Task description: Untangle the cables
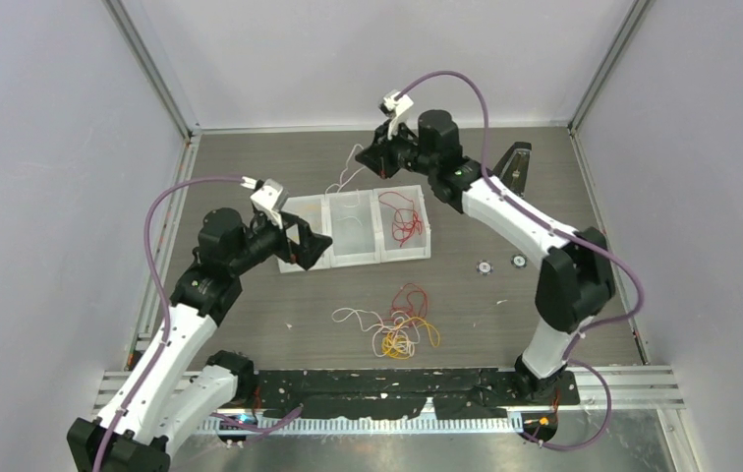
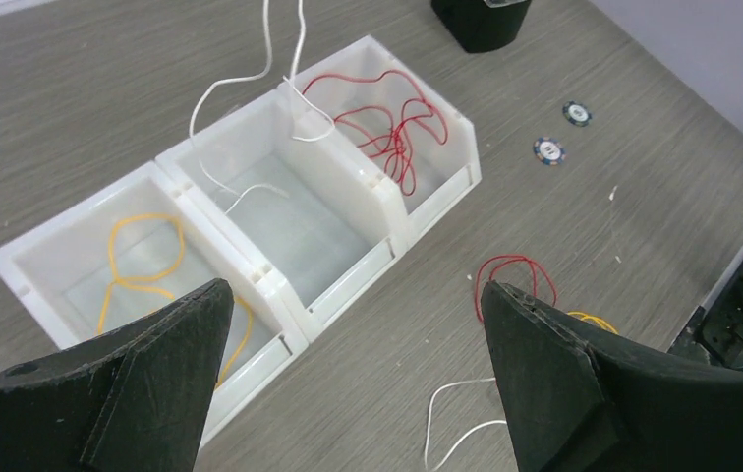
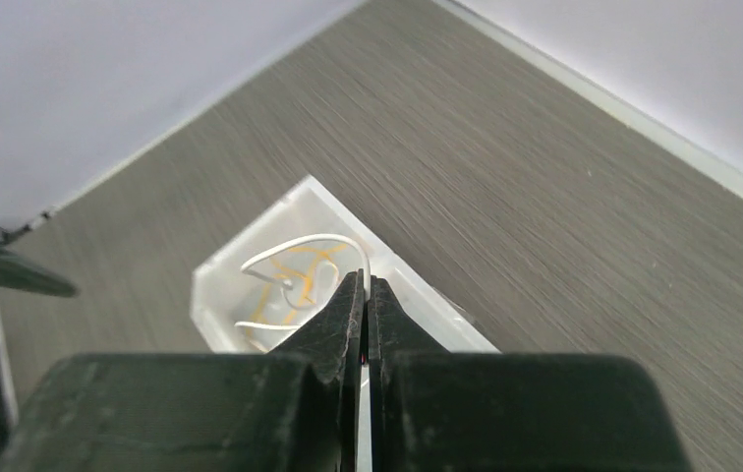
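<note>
Sorting step: right claw (image 3: 366,282) clamped on white cable (image 3: 299,239) above middle bin (image 2: 309,231), needing release; left claw (image 2: 356,295) apart, tangle (image 1: 402,329) beside it next

Robotics lab cell; white panel walls (image 1: 368,59), aluminium frame (image 1: 151,69) (arms (image 1: 176,339) bolted down)

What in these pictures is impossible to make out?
- Top view: the left claw covers most of the leftmost bin's inside.
- Left wrist view: the white cable leaves the top edge, its upper end cut off.
- Top view: crossings in the cable pile are too thin to trace.
</note>
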You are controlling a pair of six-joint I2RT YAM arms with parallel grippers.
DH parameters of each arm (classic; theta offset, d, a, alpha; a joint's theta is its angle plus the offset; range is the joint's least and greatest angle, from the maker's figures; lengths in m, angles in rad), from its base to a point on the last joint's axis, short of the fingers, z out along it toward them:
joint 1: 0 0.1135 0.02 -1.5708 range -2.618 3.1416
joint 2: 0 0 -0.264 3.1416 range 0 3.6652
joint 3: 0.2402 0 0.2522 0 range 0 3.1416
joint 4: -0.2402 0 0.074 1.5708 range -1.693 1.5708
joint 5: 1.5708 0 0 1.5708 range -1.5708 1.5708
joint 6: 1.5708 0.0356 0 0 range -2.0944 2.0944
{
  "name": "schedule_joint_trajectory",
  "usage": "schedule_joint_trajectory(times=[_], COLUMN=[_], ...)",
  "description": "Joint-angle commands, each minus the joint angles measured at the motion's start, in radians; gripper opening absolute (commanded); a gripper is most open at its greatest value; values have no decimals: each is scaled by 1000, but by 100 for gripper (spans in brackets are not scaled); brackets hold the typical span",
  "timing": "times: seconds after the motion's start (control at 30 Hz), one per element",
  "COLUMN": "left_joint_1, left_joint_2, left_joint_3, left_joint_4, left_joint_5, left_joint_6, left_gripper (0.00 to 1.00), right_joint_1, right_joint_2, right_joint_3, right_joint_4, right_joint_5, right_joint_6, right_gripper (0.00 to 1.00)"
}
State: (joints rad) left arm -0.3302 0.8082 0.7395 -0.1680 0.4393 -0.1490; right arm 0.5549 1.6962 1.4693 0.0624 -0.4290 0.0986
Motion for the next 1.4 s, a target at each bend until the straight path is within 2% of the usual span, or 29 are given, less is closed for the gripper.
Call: schedule_joint_trajectory(times=[0.0,0.27,0.47,0.6,0.67,0.83,1.0,1.07,1.13,1.27,1.37], left_joint_1=[19,85,95,108,111,114,114,115,114,114,112], left_joint_2=[7,47,97,163,187,253,399,490,553,685,742], left_joint_3=[5,35,47,68,69,79,196,262,328,431,472], left_joint_4=[-71,-84,-118,-143,-109,36,-67,-104,-125,-123,-113], left_joint_5=[-95,-120,-190,-188,-150,89,255,279,295,316,317], left_joint_6=[6,-69,-68,-87,-86,102,433,504,542,526,517], left_gripper=[99,99,98,94,89,67,63,60,56,47,45], right_joint_1=[-9,10,55,70,74,47,20,19,19,1,-15], right_joint_2=[91,175,190,195,203,162,102,96,94,78,47], right_joint_3=[67,13,-27,-28,-17,-45,-73,-76,-76,-83,-97], right_joint_4=[69,-16,-55,-107,-136,-154,-147,-149,-152,-153,-153], right_joint_5=[40,122,245,287,314,302,231,213,211,239,262], right_joint_6=[-81,-188,-217,-228,-231,-187,-147,-137,-126,-88,-63], right_gripper=[6,5,5,5,5,6,6,6,5,5,5])
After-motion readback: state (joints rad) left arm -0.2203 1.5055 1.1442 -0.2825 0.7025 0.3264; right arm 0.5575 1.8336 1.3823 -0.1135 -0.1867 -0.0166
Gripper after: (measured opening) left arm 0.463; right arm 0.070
